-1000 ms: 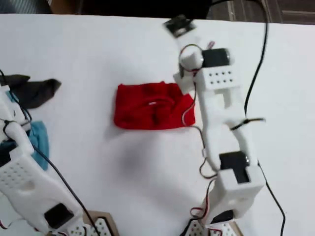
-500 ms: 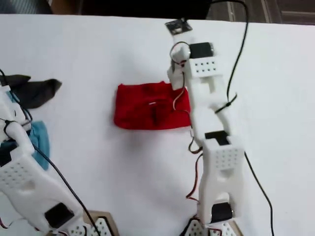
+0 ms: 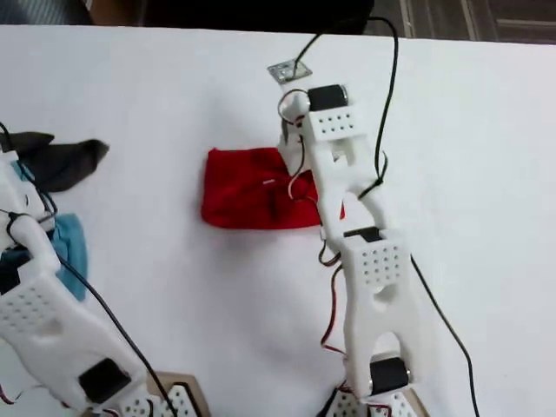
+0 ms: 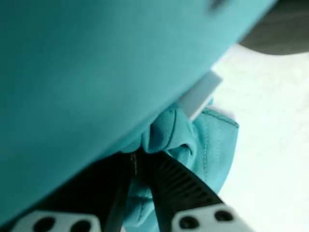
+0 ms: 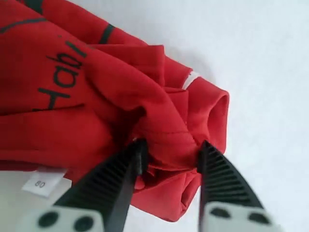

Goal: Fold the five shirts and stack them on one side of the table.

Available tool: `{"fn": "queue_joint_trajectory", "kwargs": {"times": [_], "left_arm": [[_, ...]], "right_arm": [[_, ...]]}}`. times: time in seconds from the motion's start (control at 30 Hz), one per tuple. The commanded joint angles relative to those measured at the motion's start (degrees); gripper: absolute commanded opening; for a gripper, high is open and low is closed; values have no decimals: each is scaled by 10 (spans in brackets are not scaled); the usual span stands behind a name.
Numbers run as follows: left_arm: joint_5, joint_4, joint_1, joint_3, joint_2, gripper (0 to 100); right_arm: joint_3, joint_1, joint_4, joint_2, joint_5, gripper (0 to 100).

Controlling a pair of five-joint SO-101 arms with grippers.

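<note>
A folded red shirt (image 3: 248, 187) lies in the middle of the white table. My right gripper (image 3: 291, 146) sits at its right end. In the right wrist view the red shirt (image 5: 72, 96) is bunched at one corner, and my right gripper (image 5: 169, 155) stands open with its two black fingers on either side of that bunched fold. At the table's left edge lie a teal shirt (image 3: 71, 245) and a black shirt (image 3: 61, 161). My left gripper (image 4: 140, 162) is shut on a fold of the teal shirt (image 4: 203, 140), with the left arm (image 3: 35, 304) above it.
The right arm (image 3: 365, 261) stretches from its base (image 3: 373, 400) at the front edge across the table's middle, trailing black and red cables. Bare table (image 3: 486, 130) lies to the right and along the far side.
The right arm has swung left and lowered onto the right end of the red shirt. The shirt, the left arm and the teal and black shirts have not moved.
</note>
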Motion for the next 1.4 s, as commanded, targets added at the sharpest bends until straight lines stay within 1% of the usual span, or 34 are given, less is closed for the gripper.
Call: {"fn": "queue_joint_trajectory", "kwargs": {"times": [0.0, 0.03, 0.1, 0.2, 0.4, 0.7, 0.93, 1.0, 1.17, 1.23, 1.3, 1.37], "left_arm": [[4, -7, 3, 21, 6, 26], [4, -7, 3, 21, 6, 26], [4, -7, 3, 21, 6, 26], [4, -7, 3, 21, 6, 26], [4, -7, 3, 21, 6, 26], [4, -7, 4, 21, 6, 26], [4, -7, 4, 21, 6, 26], [4, -7, 4, 21, 6, 26], [4, -7, 4, 21, 6, 26], [4, -7, 4, 21, 6, 26], [4, -7, 4, 21, 6, 26], [4, -7, 4, 21, 6, 26]], "right_arm": [[-25, -1, 5, -10, 0, 5], [-25, 1, 5, -10, 1, 33], [-34, 7, 5, -11, 1, 16], [-65, 24, 7, -11, 6, 20], [-148, 53, 25, -11, 106, 21], [-172, 69, 19, 7, 196, 21], [-176, 70, 18, 40, 195, 25], [-177, 70, 18, 31, 195, 64], [-215, 65, 20, -27, 194, 218], [-216, 54, 21, -50, 171, 233], [-216, 41, 28, -63, 144, 232], [-211, 24, 30, -64, 135, 218]]}}
